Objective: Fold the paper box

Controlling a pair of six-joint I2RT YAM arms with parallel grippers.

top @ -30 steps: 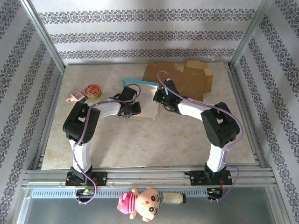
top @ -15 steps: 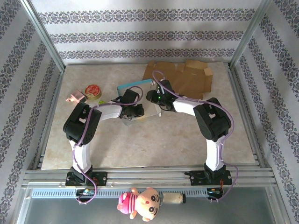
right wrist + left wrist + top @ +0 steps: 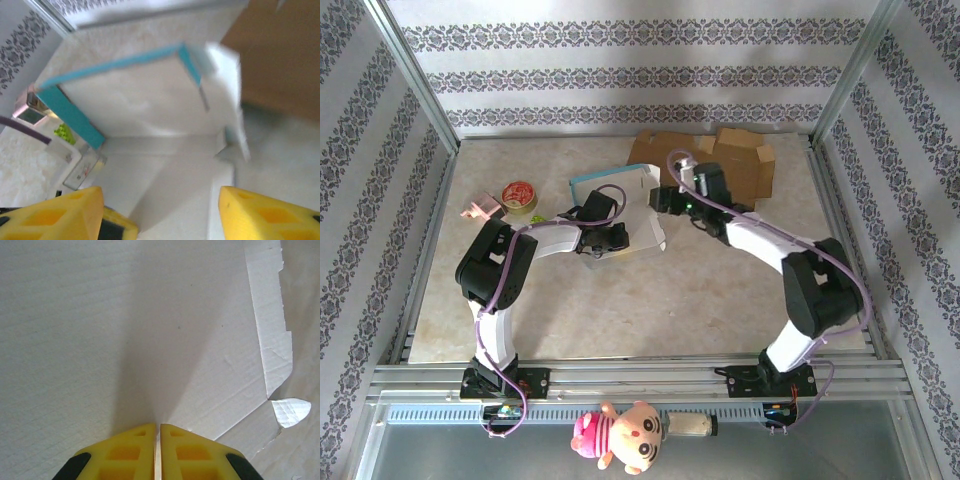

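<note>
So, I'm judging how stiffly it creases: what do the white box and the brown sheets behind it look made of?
The paper box looks like white corrugated cardboard, matte: fine parallel ridges, ragged cut edge. The brown sheets look like plain kraft cardboard, matte; their fluting is too small to tell.

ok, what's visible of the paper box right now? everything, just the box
The paper box is white corrugated card with a teal outer face along its raised edges. It is half formed: one panel tilts up at the far side, others lie flat on the table, and a ragged side flap lies unfolded. It sits mid-table, near flat brown cardboard. The left gripper is shut on a panel; the right gripper is open over it.
</note>
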